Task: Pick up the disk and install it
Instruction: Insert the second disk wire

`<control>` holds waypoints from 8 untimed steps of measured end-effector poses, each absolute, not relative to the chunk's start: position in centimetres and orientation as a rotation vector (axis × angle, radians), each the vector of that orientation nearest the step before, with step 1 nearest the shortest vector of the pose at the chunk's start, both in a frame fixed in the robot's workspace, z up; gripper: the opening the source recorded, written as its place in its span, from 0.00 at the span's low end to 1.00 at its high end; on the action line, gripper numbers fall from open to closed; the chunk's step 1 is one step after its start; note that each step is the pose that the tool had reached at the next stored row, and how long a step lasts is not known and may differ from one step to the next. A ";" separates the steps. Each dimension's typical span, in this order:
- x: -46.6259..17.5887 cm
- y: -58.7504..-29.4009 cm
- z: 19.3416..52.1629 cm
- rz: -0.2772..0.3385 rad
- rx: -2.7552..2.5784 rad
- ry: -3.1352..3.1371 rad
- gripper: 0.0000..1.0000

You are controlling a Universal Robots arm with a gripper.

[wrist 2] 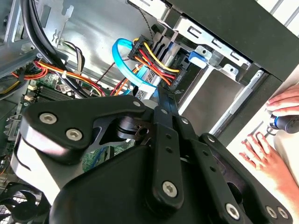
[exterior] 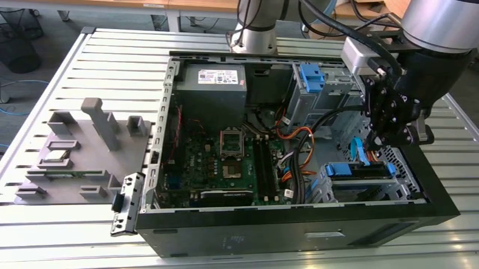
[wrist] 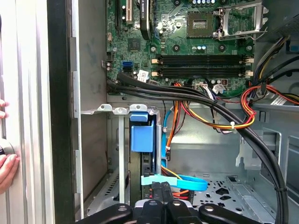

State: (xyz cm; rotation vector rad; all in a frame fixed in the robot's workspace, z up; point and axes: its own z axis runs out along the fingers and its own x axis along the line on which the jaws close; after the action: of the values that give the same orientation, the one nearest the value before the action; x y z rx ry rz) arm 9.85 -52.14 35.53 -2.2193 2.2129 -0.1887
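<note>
Blue plastic frames the disk (exterior: 359, 170), which is seen seated in the drive cage (exterior: 368, 190) at the front corner of the open computer case (exterior: 299, 224) on the slatted counter (exterior: 90, 61). The black pincer (exterior: 385, 140) is held just above the disk, fingers drawn together with nothing between them. A person's hand (wrist 2: 280, 135) is seen beside the case in the second wrist view.

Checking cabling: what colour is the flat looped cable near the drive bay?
Light blue flat looped cable, clearest in the second wrist view.
</note>
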 end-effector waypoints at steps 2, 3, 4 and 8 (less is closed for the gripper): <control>9.9 -52.1 35.5 -0.189 -2.219 2.213 0.11; 9.9 -52.2 35.5 -0.189 -2.219 2.213 0.11; 9.9 -52.2 35.5 -0.189 -2.219 2.213 0.11; 9.9 -52.2 35.5 -0.182 -2.223 2.215 0.11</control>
State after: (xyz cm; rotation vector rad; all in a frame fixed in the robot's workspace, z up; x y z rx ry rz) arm 9.90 -52.17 35.53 -2.2228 2.2152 -0.1824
